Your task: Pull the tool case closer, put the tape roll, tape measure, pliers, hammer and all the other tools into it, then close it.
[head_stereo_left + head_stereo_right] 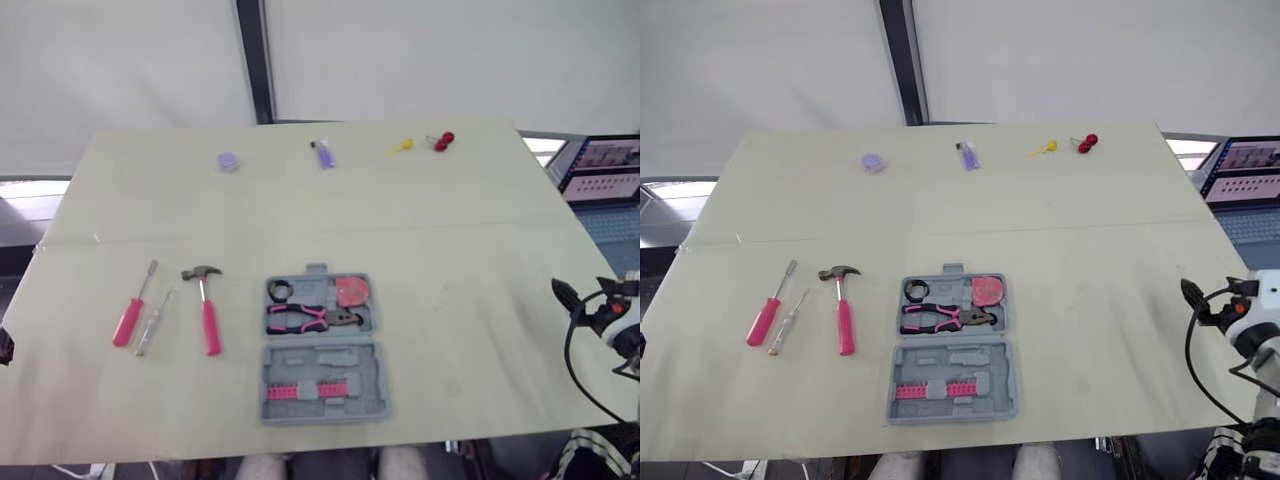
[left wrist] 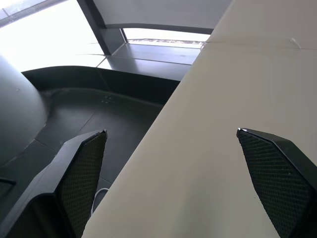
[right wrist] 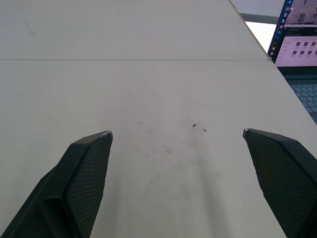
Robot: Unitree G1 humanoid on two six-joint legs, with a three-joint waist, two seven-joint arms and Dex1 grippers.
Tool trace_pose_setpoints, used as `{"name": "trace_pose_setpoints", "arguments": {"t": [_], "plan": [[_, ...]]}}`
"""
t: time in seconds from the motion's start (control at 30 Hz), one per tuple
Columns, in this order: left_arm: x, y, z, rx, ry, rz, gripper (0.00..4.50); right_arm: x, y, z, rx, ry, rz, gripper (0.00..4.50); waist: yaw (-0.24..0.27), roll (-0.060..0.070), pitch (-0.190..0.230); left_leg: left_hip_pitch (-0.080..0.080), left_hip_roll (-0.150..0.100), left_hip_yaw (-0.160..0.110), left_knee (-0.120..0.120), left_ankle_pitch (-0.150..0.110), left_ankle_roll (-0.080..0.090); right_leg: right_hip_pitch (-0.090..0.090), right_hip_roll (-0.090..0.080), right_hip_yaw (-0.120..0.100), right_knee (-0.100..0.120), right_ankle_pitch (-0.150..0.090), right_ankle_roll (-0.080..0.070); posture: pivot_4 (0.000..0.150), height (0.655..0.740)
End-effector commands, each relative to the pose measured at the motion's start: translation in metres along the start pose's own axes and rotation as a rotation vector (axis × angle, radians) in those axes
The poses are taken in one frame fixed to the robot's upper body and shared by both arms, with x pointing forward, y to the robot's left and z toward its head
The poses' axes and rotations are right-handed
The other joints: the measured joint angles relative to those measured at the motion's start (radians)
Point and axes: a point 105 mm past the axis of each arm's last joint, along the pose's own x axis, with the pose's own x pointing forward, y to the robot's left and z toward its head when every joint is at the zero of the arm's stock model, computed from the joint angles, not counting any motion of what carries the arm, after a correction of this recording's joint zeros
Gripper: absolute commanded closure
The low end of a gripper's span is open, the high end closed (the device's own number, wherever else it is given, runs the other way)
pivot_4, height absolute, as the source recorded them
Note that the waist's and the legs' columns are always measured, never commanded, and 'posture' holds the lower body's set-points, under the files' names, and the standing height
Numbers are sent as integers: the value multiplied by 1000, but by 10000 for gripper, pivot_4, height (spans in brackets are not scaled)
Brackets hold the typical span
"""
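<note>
Lying open, the tool case (image 1: 300,358) holds pliers (image 1: 305,319), hammer (image 1: 208,315) just left; left gripper (image 2: 171,132) and right gripper (image 3: 177,133) both spread, empty.

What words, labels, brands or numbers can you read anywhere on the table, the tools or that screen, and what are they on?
No text can be read here.
On the laptop screen: rows of writing, too small to read.
On the tool case, hammer and tape measure: no label, brand or number visible.
</note>
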Motion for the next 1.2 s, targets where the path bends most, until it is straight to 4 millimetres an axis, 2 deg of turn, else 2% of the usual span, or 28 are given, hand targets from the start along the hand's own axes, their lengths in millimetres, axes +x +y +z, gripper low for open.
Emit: {"name": "trace_pose_setpoints", "arguments": {"t": [0.03, 0.2, 0.3, 0.37, 0.43, 0.5, 0.6, 0.67, 0.73, 0.83, 0.9, 1.1, 1.2], "plan": [[-4, -14, 12, -9, -64, -73, 0, 6, 15, 25, -39, -54, 94, 394, 1, 0, 0, 0, 0, 0, 0, 0, 0, 0, 0, 0, 0, 0, 0, 1500, 7400], [-27, -66, 17, 27, -135, -316, 0, 20, 94, 60, -66, -87, 434, 394, 0, 0, 0, 0, 0, 0, 0, 0, 0, 0, 0, 0, 0, 0, 0, 1500, 7400], [-44, -97, 12, 41, -134, -458, 0, 24, 153, 86, -98, -108, 666, 394, 0, 0, 0, 0, 1, 0, 0, 0, 0, -1, 0, 0, 0, 0, 0, 1500, 7400], [-54, -112, 10, 54, -144, -519, 0, 24, 176, 95, -116, -113, 754, 394, 2, 0, 0, 0, 1, 0, 0, 0, 0, -1, 0, 0, 0, 0, 0, 1500, 7400], [-70, -131, 6, 98, -155, -590, 0, 20, 216, 101, -163, -106, 904, 394, 4, 0, 0, -1, 1, 0, 0, 0, 0, -1, 0, 0, 0, 0, 0, 1500, 7400], [-80, -141, 4, 111, -157, -624, 0, 17, 241, 106, -196, -108, 991, 394, 7, -1, 0, -1, 1, 0, 1, 0, 0, -1, 0, 0, 0, 0, 0, 1500, 7400], [-85, -144, 4, 117, -165, -637, 0, 16, 259, 113, -216, -125, 1041, 394, 17, -1, 0, -2, 1, -1, 3, 0, 0, -1, 0, 0, 0, 0, 0, 1500, 7400], [-85, -144, 3, 122, -160, -630, 5029, 16, 266, 115, -222, -130, 1067, 0, 24, -1, 0, -2, 1, -1, 3, 0, 0, -1, 0, 0, 0, 0, 0, 1500, 7400], [-85, -146, 3, 125, -159, -629, 12074, 14, 273, 116, -234, -132, 1090, 0, 26, -1, 0, -2, 1, -1, 3, 0, 0, -1, 0, 0, 0, 0, 0, 1500, 7400], [-80, -150, 2, 135, -155, -626, 27360, 13, 279, 114, -242, -127, 1113, 0, 26, -1, 0, -2, 1, -1, 3, 0, 0, -1, 1, 0, 0, 0, 0, 1500, 7400], [-77, -152, 2, 135, -148, -628, 27360, 8, 285, 112, -258, -125, 1144, 0, 26, -1, 0, -2, 1, -1, 3, 0, 0, -1, 0, 0, 0, 0, 0, 1500, 7400], [-68, -154, 9, 127, -154, -629, 27360, -27, 304, 114, -344, -103, 1341, 0, 26, -1, 0, -2, 1, -1, 3, 0, 0, -1, 1, 0, 1, 0, 0, 1500, 7400], [-60, -152, 6, 128, -121, -633, 27360, -39, 312, 116, -388, -107, 1417, 0, 26, -1, 0, -2, 1, -1, 3, 0, 0, -1, 1, 0, 1, 0, 0, 1500, 7400]]}}
